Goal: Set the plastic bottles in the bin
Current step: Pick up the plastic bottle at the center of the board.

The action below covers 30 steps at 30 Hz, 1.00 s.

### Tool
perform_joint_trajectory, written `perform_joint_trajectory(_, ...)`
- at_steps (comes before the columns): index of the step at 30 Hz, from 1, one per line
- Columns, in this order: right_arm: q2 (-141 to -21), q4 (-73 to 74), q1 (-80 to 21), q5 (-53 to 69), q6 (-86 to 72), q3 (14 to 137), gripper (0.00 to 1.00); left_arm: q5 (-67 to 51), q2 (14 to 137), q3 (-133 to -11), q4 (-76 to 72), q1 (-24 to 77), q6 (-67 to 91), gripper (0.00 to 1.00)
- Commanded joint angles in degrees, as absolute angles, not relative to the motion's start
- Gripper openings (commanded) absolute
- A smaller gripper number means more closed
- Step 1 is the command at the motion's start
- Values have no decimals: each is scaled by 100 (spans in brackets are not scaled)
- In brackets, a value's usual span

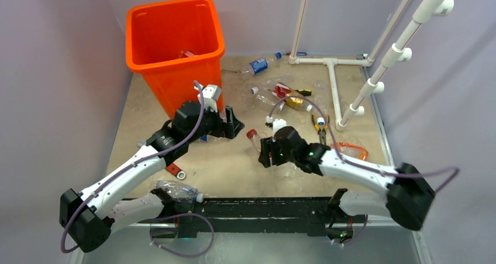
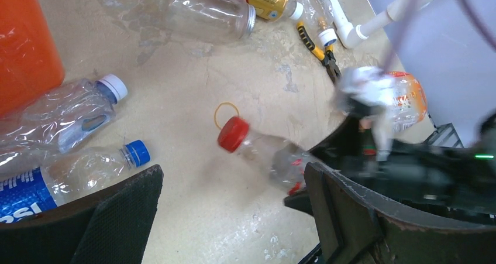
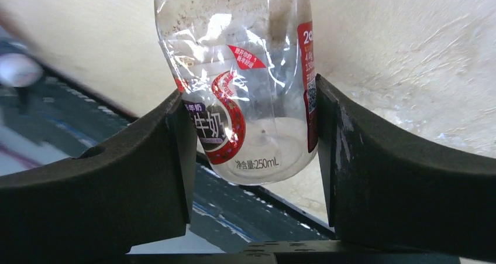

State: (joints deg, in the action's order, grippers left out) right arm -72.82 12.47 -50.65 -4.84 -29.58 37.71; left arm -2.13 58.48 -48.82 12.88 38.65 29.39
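My right gripper point(image 1: 266, 151) point(image 3: 248, 94) is shut on a clear bottle with a red cap point(image 1: 252, 134) point(image 2: 257, 148) and a red label point(image 3: 245, 71); both pads press its sides near its base, mid-table. My left gripper point(image 1: 229, 123) point(image 2: 234, 176) hangs open with nothing between its fingers, just in front of the orange bin point(image 1: 175, 62). Below it lie a blue-capped Pepsi bottle point(image 2: 70, 176) and a white-capped crushed bottle point(image 2: 64, 115). More plastic bottles lie behind: a wide clear one point(image 2: 205, 12), a gold-labelled one point(image 1: 292, 102) and one at the back point(image 1: 257, 65).
An orange-tinted bottle point(image 1: 351, 151) lies by my right forearm, and a crushed bottle point(image 1: 178, 189) by the left arm's base. Pliers point(image 1: 320, 127), a screwdriver point(image 1: 301, 92) and a red-handled tool point(image 1: 174, 170) lie on the table. A white pipe frame point(image 1: 333, 82) stands back right.
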Motion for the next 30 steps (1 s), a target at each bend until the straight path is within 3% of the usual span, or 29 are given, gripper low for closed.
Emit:
perform_joint_trajectory(1, -5619, 450, -5115, -855, -2883, 3525, 41, -57, 5585, -4849, 907, 3867, 3003, 91)
perform_joint_trajectory(6, -3984, -708, -5115, -696, -2578, 2957, 39, -18, 5090, -4958, 360, 3869, 3058, 97)
perform_joint_trajectory(10, -3423, -1729, -5115, -105, -2347, 2535, 36, -18, 4810, -4979, -321, 3867, 3055, 99)
perform_joint_trajectory(19, -3608, -4019, -5120, 743, -2251, 1999, 27, -1119, 5027, -5407, -1002, 3867, 2532, 99)
perform_joint_trajectory(25, -3921, -4422, -5124, 678, -2257, 1969, 23, -2339, 5056, -5103, -1810, 3868, 2734, 99)
perform_joint_trajectory(30, -4165, -4655, -5124, 651, -2310, 1966, 20, -2695, 5115, -4863, -2144, 3876, 2850, 97)
